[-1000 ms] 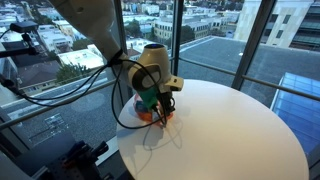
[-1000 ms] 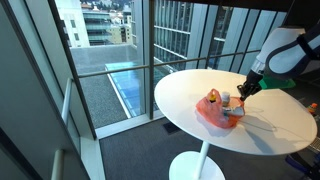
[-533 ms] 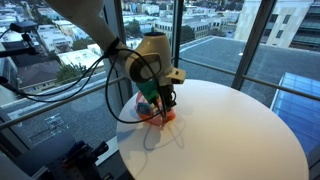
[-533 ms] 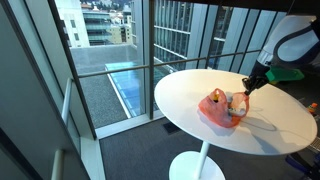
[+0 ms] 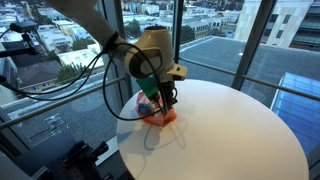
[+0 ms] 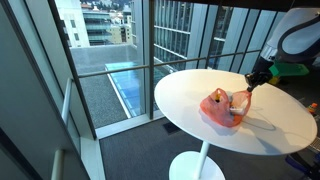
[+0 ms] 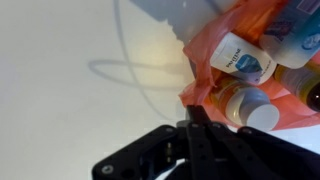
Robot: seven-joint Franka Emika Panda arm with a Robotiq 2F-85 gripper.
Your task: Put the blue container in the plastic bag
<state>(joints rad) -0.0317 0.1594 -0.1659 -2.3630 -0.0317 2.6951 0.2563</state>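
Tightly clenched, the tool point(image 7: 193, 122) showed only as a dark blur with its tips at the rim of the plastic bag point(image 7: 203, 62), any pinched film impossible to make out, while the blue container point(image 7: 243, 57) lay just beyond them inside that bag, which sat on the desk point(image 7: 70, 90) and was cut off by the wrist view's edge.
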